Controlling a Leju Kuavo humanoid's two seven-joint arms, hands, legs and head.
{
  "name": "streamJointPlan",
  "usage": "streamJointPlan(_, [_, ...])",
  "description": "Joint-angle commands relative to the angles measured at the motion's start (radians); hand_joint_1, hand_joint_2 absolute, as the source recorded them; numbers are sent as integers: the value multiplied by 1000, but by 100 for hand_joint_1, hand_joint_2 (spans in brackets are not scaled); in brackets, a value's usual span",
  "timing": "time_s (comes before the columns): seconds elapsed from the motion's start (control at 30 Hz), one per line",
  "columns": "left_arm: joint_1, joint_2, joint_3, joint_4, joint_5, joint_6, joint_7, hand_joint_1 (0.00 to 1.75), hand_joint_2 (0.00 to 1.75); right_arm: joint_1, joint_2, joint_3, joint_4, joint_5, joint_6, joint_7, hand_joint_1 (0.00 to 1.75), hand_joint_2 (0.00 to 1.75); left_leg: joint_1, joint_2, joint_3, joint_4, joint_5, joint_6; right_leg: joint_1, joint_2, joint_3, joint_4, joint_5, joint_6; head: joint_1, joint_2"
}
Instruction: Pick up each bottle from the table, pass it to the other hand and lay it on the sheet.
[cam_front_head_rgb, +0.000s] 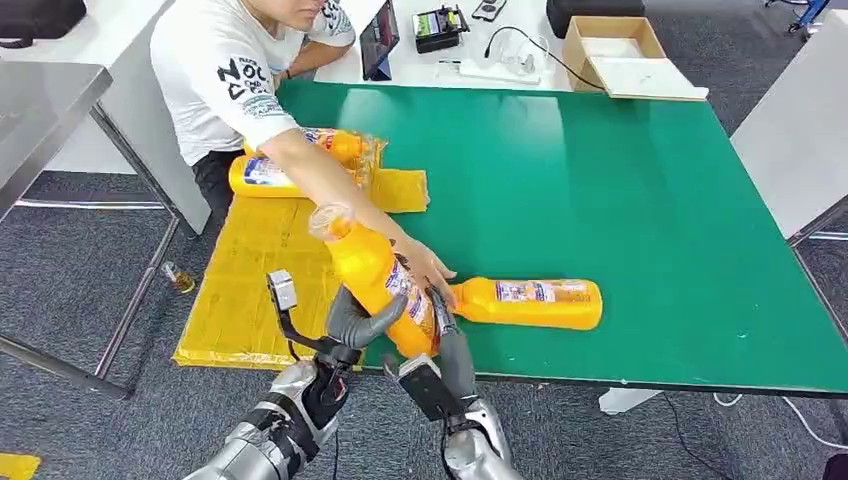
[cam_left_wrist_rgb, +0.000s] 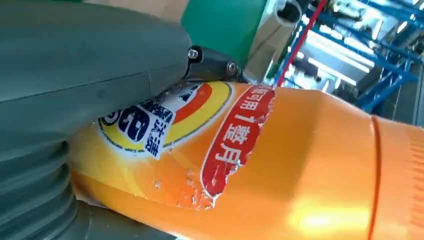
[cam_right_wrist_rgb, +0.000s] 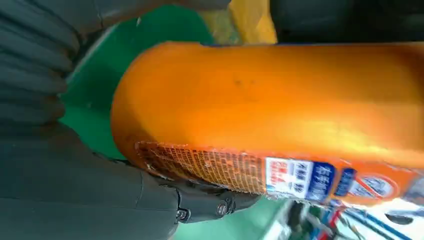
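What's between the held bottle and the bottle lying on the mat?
In the head view, a person's hand lies between the held bottle and the lying bottle.

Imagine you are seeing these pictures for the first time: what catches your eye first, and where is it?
An orange bottle stands tilted at the near edge of the green table, gripped by the left hand. A person's arm reaches across to a second orange bottle lying on the table.

A green table (cam_front_head_rgb: 620, 180) carries three orange bottles (cam_front_head_rgb: 530, 303) (lying flat) and a yellow sheet (cam_front_head_rgb: 255, 270).
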Motion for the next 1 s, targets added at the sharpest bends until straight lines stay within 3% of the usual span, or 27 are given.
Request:
streamJointPlan(0.03, [-83,26,137,-99,-109,166,-12,175,175,61,-52,27,-248,-61,141,3,0,0,0,1,2,0,-1,1,1,-1,2,0,-1,-2,-1,0])
streamJointPlan(0.4, [-77,21,139,-101,-112,166,-10,175,175,62,-51,26,-249,-58,142,3,0,0,0,3,5,-1,-2,2,1,1,5,-1,-1,-2,0,0])
streamJointPlan(0.6, [-90,12,240,-188,-213,323,-31,175,175,97,-64,38,-390,-96,146,3,0,0,0,1,1,0,0,1,1,0,1,0,0,-1,0,0])
streamJointPlan(0.7, [-82,10,280,-257,-324,467,-55,175,175,121,-73,40,-487,-127,138,3,0,0,0,3,4,1,-2,2,1,0,3,1,-1,-2,0,0])
streamJointPlan(0.8, [-71,47,266,-310,-657,819,-84,175,175,165,-99,52,-718,-214,5,3,0,0,0,1,0,0,0,1,1,0,0,1,0,-1,0,0])
streamJointPlan(0.83, [-78,61,262,-282,-785,958,-67,175,175,174,-96,46,-770,-239,-28,3,0,0,0,2,3,1,-2,2,1,0,3,1,-2,-2,0,0])
streamJointPlan(0.9, [-122,93,264,-154,-943,1055,-22,175,175,171,-102,56,-821,-219,-69,3,0,0,0,3,4,0,-2,2,1,1,3,1,-1,-2,0,0])
streamJointPlan(0.93, [-146,105,268,-86,-997,1084,-4,175,175,168,-101,64,-827,-208,-92,3,0,175,0,3,3,0,-2,2,0,1,3,0,-1,-2,0,0])
streamJointPlan(1.0, [-164,108,284,-41,-993,1093,-24,175,175,165,-95,64,-822,-204,-94,3,0,175,0,3,6,-1,-2,2,1,1,5,-1,-1,-2,0,0])
